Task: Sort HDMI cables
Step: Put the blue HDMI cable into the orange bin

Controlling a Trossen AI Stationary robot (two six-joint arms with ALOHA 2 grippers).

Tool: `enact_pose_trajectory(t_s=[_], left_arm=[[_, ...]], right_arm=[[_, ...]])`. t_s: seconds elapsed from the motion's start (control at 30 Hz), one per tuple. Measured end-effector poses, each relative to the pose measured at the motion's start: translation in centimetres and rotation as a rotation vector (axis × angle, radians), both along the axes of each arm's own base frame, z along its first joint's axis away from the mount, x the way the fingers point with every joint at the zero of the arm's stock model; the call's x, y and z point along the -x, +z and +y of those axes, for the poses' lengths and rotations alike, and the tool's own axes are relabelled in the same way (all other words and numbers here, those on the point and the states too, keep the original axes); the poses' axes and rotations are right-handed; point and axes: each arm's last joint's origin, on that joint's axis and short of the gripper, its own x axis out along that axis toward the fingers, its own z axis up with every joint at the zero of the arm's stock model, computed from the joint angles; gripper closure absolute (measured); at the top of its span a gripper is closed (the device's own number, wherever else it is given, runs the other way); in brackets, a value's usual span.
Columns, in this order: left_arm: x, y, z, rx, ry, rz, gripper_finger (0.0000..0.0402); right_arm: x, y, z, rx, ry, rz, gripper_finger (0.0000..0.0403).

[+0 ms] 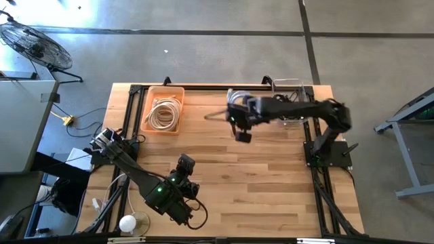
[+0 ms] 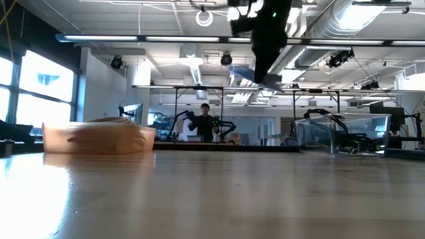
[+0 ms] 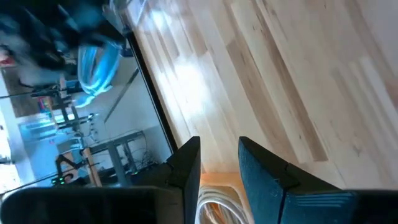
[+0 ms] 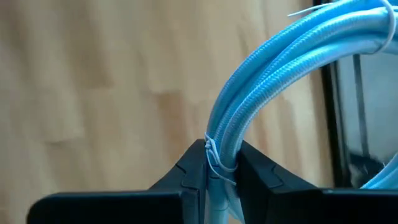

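Observation:
My right gripper [image 1: 235, 116] is raised over the far middle of the table, shut on a silvery-white braided HDMI cable coil [image 4: 292, 56], which also shows beside the wrist from above [image 1: 237, 97]. Cream-beige cable coils [image 1: 165, 112] lie in an orange bin [image 1: 146, 107] at the far left. Thin black cables [image 2: 345, 133] rest in a clear bin [image 1: 290, 87] at the far right. My left gripper [image 1: 186, 163] waits near the table's near-left part, fingers slightly open [image 3: 219, 146] and touching nothing. My right gripper [image 4: 221, 152] pinches the bundled strands of the silvery-white coil [image 4: 219, 146] between its two fingers, at a spot bound by a thin white tie. The fingers lie across the strands. The coil is lifted clear of the table, high under the arm in the low view [image 2: 249, 74].
Bare wooden tabletop [image 1: 271, 176] spreads between the two arms and the bins. A black frame rail [image 1: 203, 87] runs along the far edge. A white round object [image 1: 127, 222] sits at the near-left corner. Beyond the table, a person stands far off in the room [image 2: 204, 123].

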Motion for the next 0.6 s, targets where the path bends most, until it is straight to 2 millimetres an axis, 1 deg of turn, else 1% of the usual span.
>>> enact_pose_trajectory(t_s=[0.07,0.17,0.27,0.37,0.47,0.6], left_arm=[[0.1,-0.7,0.1,-0.018,0.0,0.025,0.0298],[0.3,-2.1,0.3,-0.047,0.008,0.063,0.0298],[0.5,-3.2,0.5,-0.083,0.02,0.072,0.0298],[0.7,-3.9,0.7,-0.12,0.025,0.066,0.0298],[0.7,-4.1,0.8,-0.159,0.019,0.051,0.0298],[0.6,-3.9,0.9,-0.255,-0.001,-0.028,0.0298]], right_arm=[[0.6,0.9,2.1,-0.019,0.079,-0.093,0.0355],[2.3,2.5,4.9,-0.034,0.189,-0.278,0.0355],[4.4,3.1,7.2,-0.068,0.279,-0.46,0.0355],[6.6,2.4,8.7,-0.1,0.353,-0.61,0.0355],[8.6,1.5,9.5,-0.114,0.4,-0.78,0.0355],[10.5,-1.1,10.1,-0.142,0.447,-0.93,0.0355]])
